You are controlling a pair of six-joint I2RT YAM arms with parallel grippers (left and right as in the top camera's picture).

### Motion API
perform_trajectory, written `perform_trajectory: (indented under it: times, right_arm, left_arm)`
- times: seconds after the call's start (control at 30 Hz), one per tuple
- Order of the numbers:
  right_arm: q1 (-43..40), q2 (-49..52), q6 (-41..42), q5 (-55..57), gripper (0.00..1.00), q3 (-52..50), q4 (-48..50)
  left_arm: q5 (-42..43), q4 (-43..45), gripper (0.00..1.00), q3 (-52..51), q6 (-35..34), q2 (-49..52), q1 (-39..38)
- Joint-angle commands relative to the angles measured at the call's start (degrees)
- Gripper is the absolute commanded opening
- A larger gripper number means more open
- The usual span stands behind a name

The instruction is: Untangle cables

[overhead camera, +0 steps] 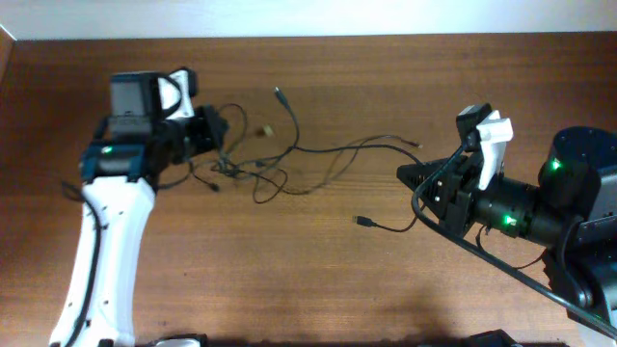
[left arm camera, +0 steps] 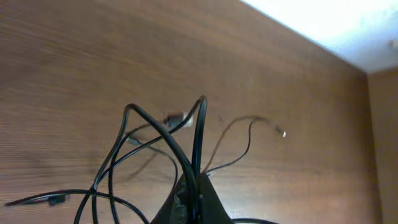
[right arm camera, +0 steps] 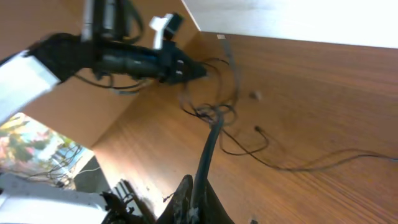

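Nearest, a plug end (overhead camera: pixel 362 222) lies loose on the table (overhead camera: pixel 289 299), its lead running right toward the right gripper (overhead camera: pixel 403 174), whose jaws are pinched together on one strand. Farther left, the left gripper (overhead camera: pixel 220 135) has its jaws clamped on the cables (overhead camera: pixel 328 149) at the knot (overhead camera: pixel 231 166), mid-table. Early, by my reckoning: strands fan right and far, the knot is not yet undone, and the crossings are too fine to read.

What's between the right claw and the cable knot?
Not bare. In the overhead view, thin cable strands trail across the table from the knot toward the right claw, one ending in a small plug.
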Motion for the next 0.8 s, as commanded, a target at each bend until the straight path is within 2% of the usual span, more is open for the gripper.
perform_trajectory:
  times: [0.0, 0.2, 0.37, 0.53, 0.77]
  right_arm:
    - [-0.17, -0.5, 0.04, 3.15, 0.04, 1.42, 0.0]
    - [-0.17, -0.9, 0.04, 15.15, 0.04, 3.58, -0.02]
    - [-0.17, -0.9, -3.06, 24.98, 0.04, 12.11, -1.03]
    - [-0.17, -0.87, -7.41, 40.76, 0.04, 20.2, -1.22]
    - [-0.17, -0.87, -9.07, 55.74, 0.04, 23.19, -0.15]
  left_arm:
    - [-0.02, -0.13, 0.0, 0.83, 0.85, -2.14, 5.86]
    - [-2.6, -3.54, 0.0, 0.74, -0.63, -2.12, 13.09]
    - [-3.93, -6.1, 0.0, 0.31, -0.59, -2.12, 16.98]
    - [-7.76, -6.56, 0.0, -1.11, -0.35, -2.12, 17.33]
    - [-13.4, -6.56, 0.0, -1.27, -0.35, -2.12, 17.35]
